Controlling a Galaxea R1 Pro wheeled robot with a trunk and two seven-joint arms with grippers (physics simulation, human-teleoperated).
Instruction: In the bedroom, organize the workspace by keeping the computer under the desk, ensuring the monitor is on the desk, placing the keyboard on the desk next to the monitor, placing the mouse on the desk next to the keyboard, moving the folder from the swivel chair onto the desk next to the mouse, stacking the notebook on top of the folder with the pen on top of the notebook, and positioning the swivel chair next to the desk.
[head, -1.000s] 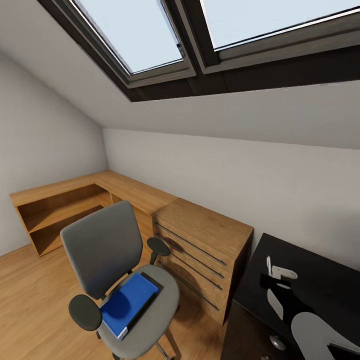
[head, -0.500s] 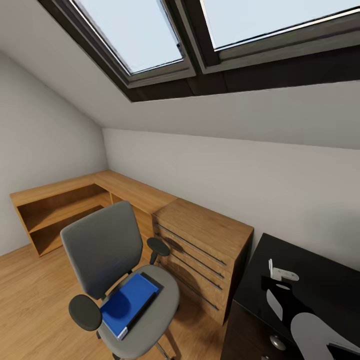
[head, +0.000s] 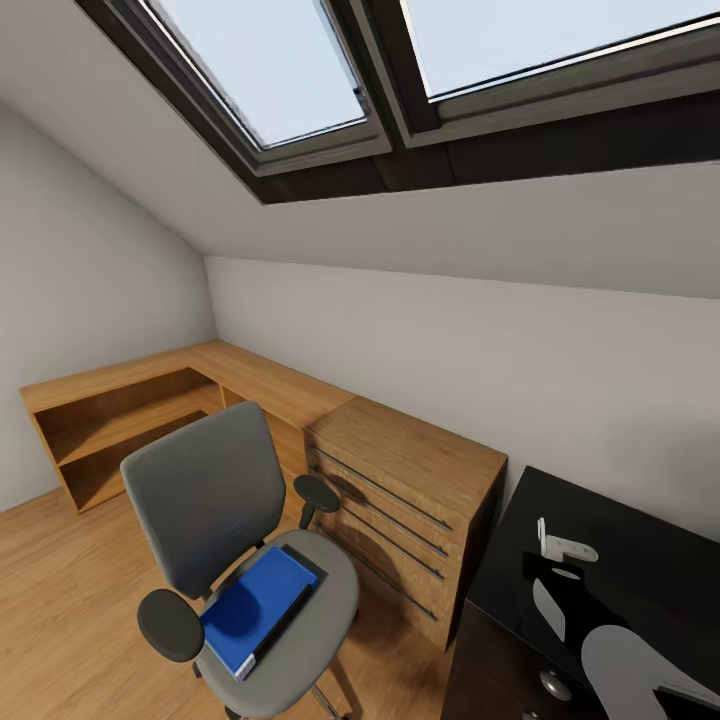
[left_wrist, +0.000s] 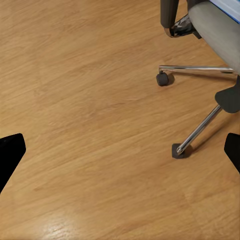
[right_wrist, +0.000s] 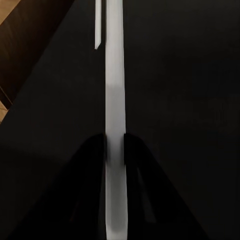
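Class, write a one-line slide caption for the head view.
Blue folder lies on the grey swivel chair, beside a wooden drawer chest and the black desk.

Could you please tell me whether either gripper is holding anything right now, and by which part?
The right gripper is shut on the pen, pinching its shaft near one end. The left gripper is open over the floor, holding nothing.

desk (head: 640, 560): glossy black | swivel chair (head: 215, 490): grey cloth, chrome legs | floor (left_wrist: 85, 100): smooth wood

Bright even daylight from skylights (head: 300, 70), soft shadows, glossy reflections on black desk (head: 640, 560), wide-angle edge stretch
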